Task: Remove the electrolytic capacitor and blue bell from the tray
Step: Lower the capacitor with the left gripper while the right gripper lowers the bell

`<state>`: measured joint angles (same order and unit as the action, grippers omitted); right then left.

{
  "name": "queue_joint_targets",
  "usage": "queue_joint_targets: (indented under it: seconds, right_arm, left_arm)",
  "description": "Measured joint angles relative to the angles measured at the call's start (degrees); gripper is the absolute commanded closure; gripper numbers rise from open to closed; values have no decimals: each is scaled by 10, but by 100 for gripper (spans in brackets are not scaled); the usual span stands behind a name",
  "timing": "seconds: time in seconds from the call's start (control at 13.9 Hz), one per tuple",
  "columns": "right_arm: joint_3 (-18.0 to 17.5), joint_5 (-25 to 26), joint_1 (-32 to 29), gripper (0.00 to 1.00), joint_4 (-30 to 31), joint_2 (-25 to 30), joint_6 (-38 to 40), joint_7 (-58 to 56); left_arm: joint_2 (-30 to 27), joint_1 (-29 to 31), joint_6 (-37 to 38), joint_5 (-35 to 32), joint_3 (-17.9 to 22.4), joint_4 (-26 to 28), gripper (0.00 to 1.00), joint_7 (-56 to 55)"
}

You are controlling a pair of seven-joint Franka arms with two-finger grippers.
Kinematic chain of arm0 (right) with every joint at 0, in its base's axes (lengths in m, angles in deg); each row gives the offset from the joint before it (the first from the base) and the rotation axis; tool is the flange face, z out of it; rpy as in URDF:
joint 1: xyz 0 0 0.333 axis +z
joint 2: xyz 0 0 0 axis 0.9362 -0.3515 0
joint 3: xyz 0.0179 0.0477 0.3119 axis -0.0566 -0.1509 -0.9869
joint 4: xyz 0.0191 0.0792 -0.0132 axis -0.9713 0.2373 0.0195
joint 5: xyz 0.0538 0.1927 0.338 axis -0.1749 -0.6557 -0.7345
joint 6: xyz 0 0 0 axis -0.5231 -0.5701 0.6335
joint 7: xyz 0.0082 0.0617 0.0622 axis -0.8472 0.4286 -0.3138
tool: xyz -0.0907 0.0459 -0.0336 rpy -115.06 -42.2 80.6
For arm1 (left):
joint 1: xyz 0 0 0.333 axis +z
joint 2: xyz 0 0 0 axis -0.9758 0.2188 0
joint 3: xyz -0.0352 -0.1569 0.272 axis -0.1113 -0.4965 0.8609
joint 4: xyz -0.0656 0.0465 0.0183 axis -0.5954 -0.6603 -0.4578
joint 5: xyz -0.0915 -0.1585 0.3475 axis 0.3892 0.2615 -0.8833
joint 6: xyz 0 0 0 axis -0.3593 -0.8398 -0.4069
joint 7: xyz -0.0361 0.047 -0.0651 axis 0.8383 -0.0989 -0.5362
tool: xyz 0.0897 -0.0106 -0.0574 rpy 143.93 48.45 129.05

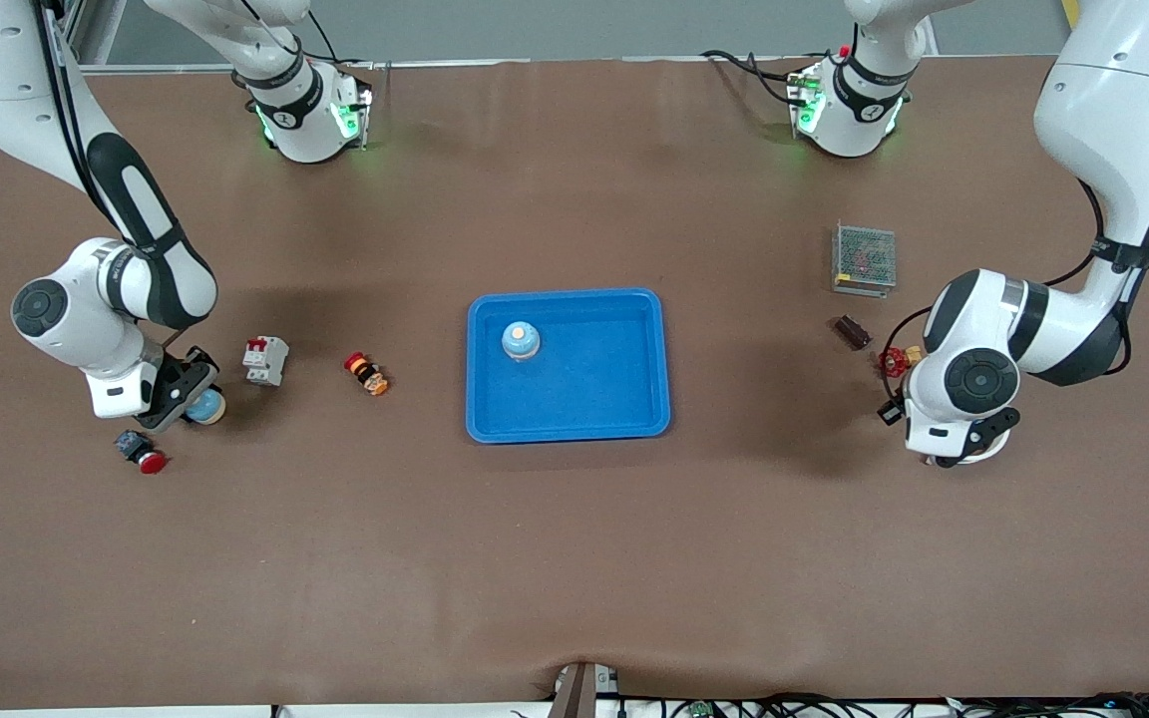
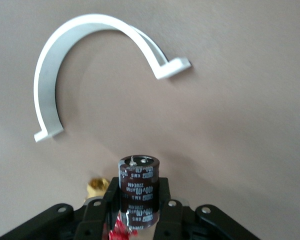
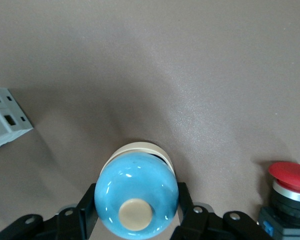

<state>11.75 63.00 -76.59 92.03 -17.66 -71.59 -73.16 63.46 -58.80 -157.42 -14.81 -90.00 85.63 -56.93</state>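
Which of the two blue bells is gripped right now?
The blue bell clamped in the right gripper, at the right arm's end of the table. The other bell sits free in the blue tray.

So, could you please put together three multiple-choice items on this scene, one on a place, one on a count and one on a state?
1. Where is the bell that no tool holds?
A. in the blue tray
B. on the metal mesh box
C. beside the red push button

2. How many blue bells show in the front view?
A. one
B. two
C. three

3. What is the left tool doing?
A. standing open over the tray
B. shut on the white clamp
C. shut on the capacitor

Answers:
1. A, since it sits inside the tray's rim.
2. B, one in the tray, and a second bell in the shut right tool.
3. C, its fingers press the dark cylinder's sides, while the white clamp lies apart on the table.
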Motion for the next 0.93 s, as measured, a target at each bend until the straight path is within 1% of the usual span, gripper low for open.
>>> queue_joint_targets:
  seconds: [0.07, 0.36, 0.43, 0.5, 0.57, 0.65, 0.72, 0.93]
  right_arm:
    - [0, 0, 0, 0, 0, 0, -1, 0]
    - [0, -1, 0, 0, -3, 0, -1, 3]
    - [0, -3, 0, 0, -6, 0, -1, 3]
    - [0, -6, 0, 0, -10, 1, 4, 3]
    - [-1, -13, 0, 0, -18, 1, 21, 3]
    - [-2, -22, 0, 0, -32, 2, 51, 3]
    - [-2, -28, 0, 0, -52, 4, 92, 3]
    - [-5, -34, 0, 0, -136, 17, 234, 37]
  left_arm:
    - [3, 9, -10, -6, 0, 5, 100, 6]
    - [22, 28, -34, -18, 0, 10, 100, 21]
    - [27, 29, -39, -18, 0, 10, 93, 21]
    - [31, 29, -44, -18, 0, 10, 76, 21]
    - [35, 29, -48, -18, 0, 10, 45, 21]
    - [38, 29, -52, -18, 0, 10, 11, 21]
    - [40, 29, -55, -18, 0, 9, 0, 21]
    - [40, 29, -58, -18, 0, 2, 0, 21]
